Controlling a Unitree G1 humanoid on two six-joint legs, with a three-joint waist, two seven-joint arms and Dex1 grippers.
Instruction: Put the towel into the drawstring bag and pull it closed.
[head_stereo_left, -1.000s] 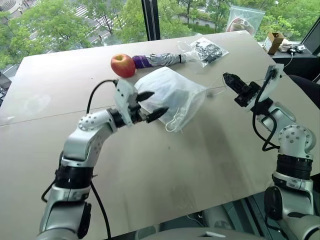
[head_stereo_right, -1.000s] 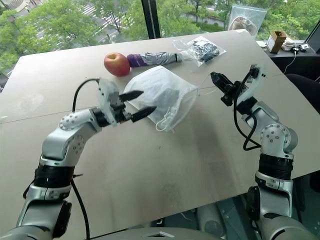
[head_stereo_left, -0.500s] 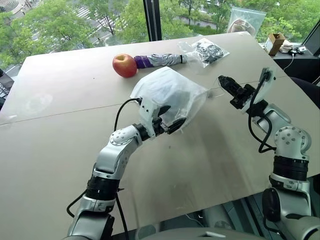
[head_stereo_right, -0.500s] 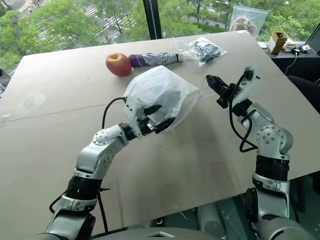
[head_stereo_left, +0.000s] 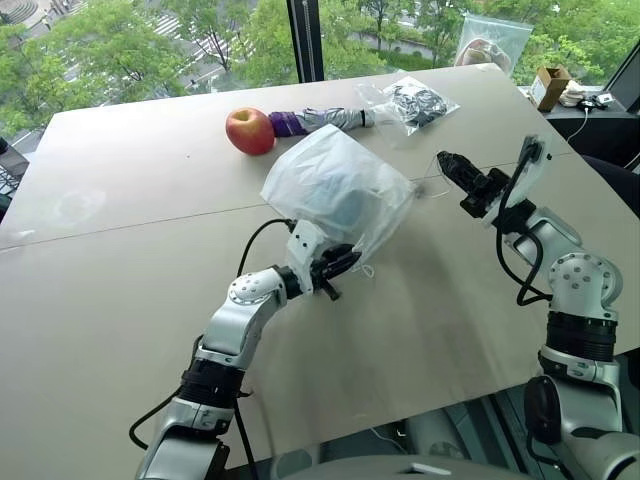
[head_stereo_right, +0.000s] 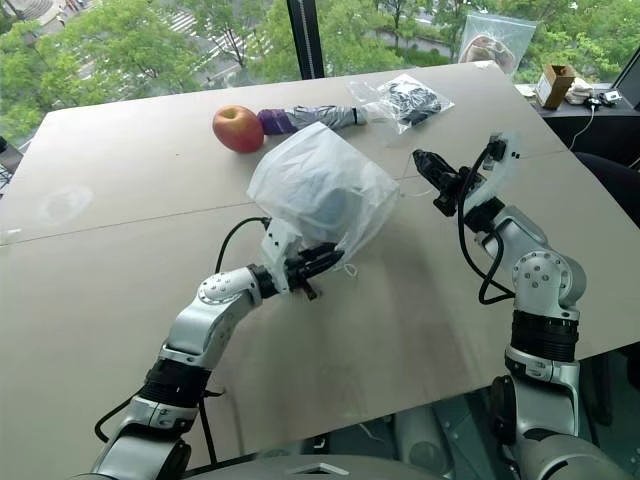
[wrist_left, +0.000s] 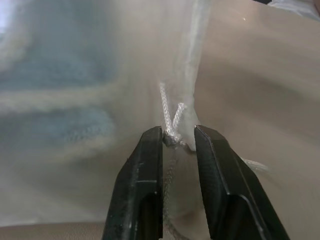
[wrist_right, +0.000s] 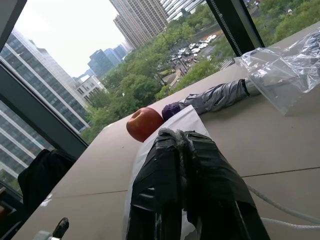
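Big windows with trees and towers sat behind the tan desk (head_stereo_left: 120, 300). Bag (head_stereo_left: 335, 190) stood puffed up mid-desk, towel (head_stereo_left: 345, 205) showing pale blue through the thin fabric, so it was inside. My left end effector (head_stereo_left: 340, 268) was at the bag's near lower edge; in the left wrist view its fingers (wrist_left: 142, 190) were closing in on the knotted cord (wrist_left: 172, 125) at the gathered mouth. My right end effector (head_stereo_left: 455, 165) was clenched, raised off the desk just right of the bag, with a thin cord strand running from it toward the bag. Apple (head_stereo_left: 249, 131) lay behind the bag, touching a folded umbrella (head_stereo_left: 325, 120); a clear zip bag (head_stereo_left: 412, 101) of dark stuff lay beside that.
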